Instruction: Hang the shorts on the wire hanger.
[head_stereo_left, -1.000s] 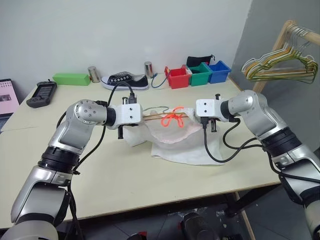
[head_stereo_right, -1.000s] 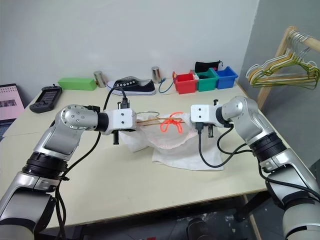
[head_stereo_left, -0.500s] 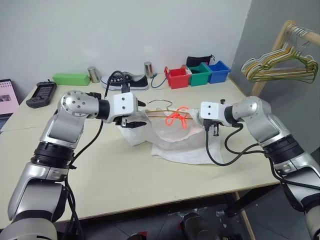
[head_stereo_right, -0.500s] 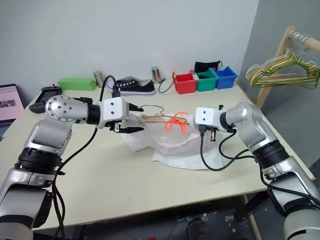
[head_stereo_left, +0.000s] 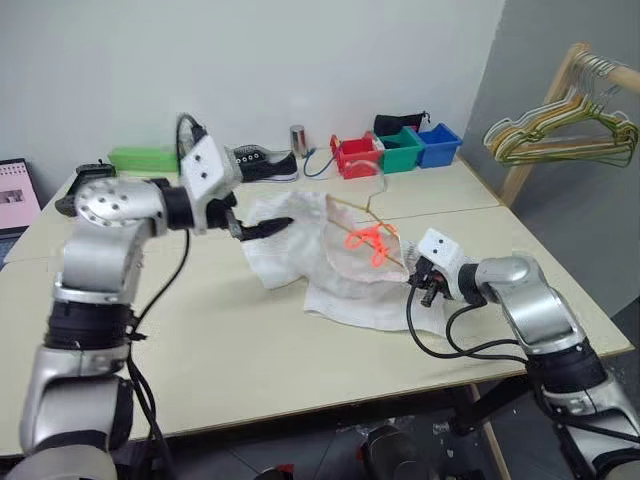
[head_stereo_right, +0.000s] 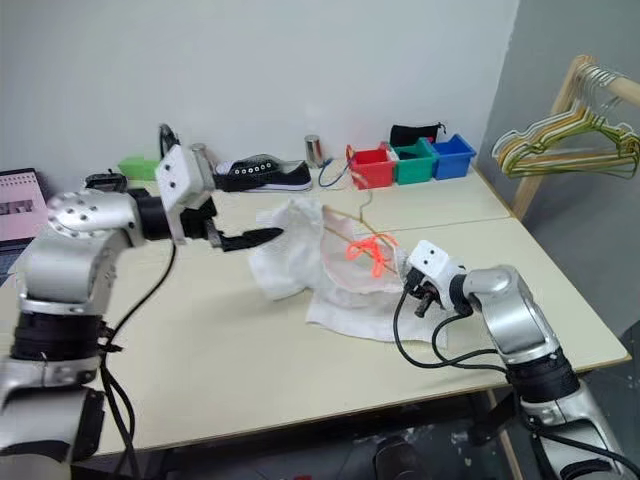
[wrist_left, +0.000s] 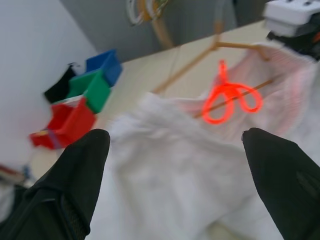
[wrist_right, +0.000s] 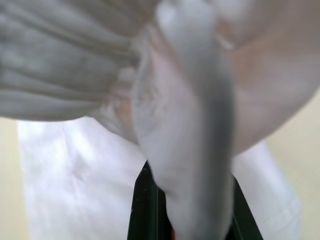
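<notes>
your shorts (head_stereo_left: 330, 255) are white soft fabric, lying crumpled on the table with the waist end lifted and bunched toward the right side. an orange-red drawstring bow (head_stereo_left: 372, 240) sits at the waist. the wire hanger (head_stereo_left: 362, 213), thin and yellow-gold, is threaded into the waist and tilted, its small hook sticking up above the fabric.

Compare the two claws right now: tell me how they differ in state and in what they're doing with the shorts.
The left claw is open, with nothing between its fingers, beside the shorts; the right claw is shut on the shorts' fabric. The left claw is raised above the table; the right sits low, near the tabletop. Both have black fingers and point toward the shorts.
</notes>
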